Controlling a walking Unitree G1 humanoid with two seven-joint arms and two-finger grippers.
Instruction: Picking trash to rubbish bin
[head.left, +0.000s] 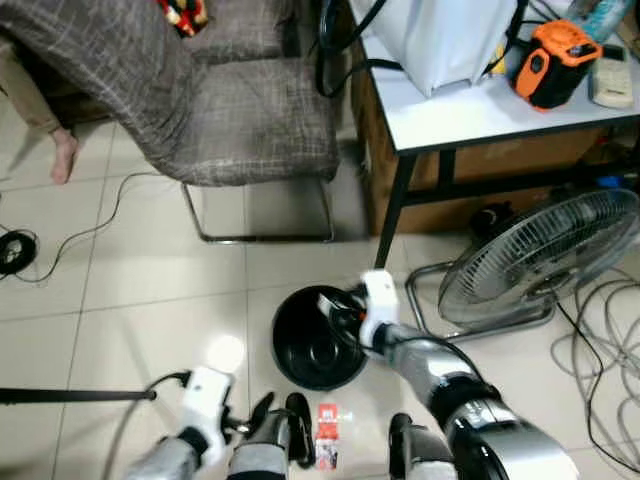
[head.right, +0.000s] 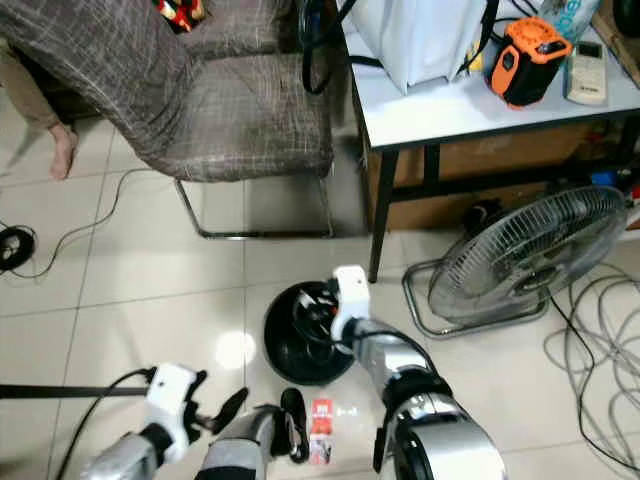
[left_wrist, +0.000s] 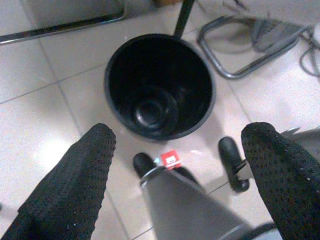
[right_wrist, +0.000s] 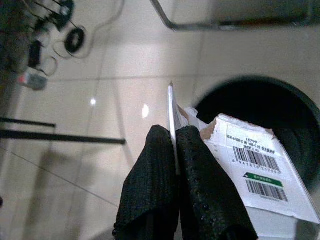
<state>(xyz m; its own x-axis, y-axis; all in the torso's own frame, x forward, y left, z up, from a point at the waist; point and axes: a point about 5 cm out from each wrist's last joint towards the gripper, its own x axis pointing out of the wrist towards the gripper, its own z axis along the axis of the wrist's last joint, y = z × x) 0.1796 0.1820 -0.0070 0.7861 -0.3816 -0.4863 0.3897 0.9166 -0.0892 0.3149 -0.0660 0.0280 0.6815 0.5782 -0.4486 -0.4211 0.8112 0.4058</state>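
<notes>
Your right pincer (right_wrist: 175, 165) is clenched on a torn white cardboard box (right_wrist: 252, 170) with barcodes, holding it over the rim of the black rubbish bin (head.left: 310, 340) on the tiled floor (head.left: 150, 290). Your left pincer (left_wrist: 175, 170) hangs released, fingers spread, above a small red packet (head.left: 327, 435) lying just beside the bin

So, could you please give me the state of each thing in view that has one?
Bin: upright, open, nothing visible inside.
Carton: flattened, torn, pinched over the bin.
Right gripper: shut on the carton.
Left gripper: open, holding nothing.
Red wrapper: lying on the floor beside the bin.
Fan: tilted back; running or not, cannot tell.
</notes>
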